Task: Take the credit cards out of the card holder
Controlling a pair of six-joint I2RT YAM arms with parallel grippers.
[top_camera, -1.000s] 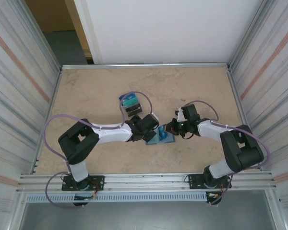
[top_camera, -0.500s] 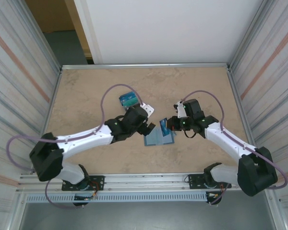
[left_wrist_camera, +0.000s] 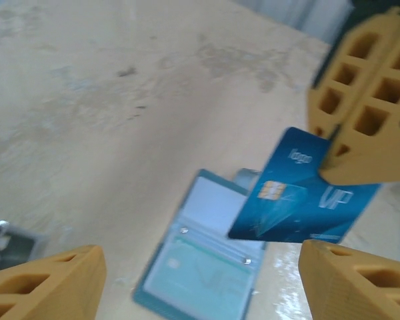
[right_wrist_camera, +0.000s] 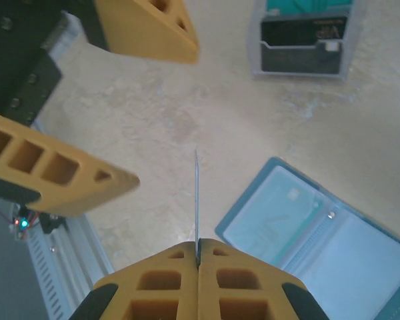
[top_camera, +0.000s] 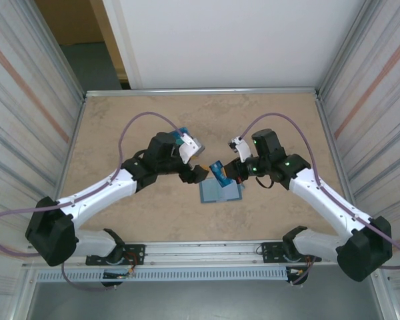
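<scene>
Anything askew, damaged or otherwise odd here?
Nothing stands out. The card holder lies open on the table; the right gripper pinches a blue card near it, and the left gripper is open alongside.

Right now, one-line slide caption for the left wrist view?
Shut right gripper holds a blue credit card over the open card holder on the table; left gripper's fingers spread wide in the foreground.

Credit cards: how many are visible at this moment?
3 at least: blue card pinched in the right gripper, pale card pocketed in the open card holder, teal card in the clear stand. More may be hidden there.
</scene>
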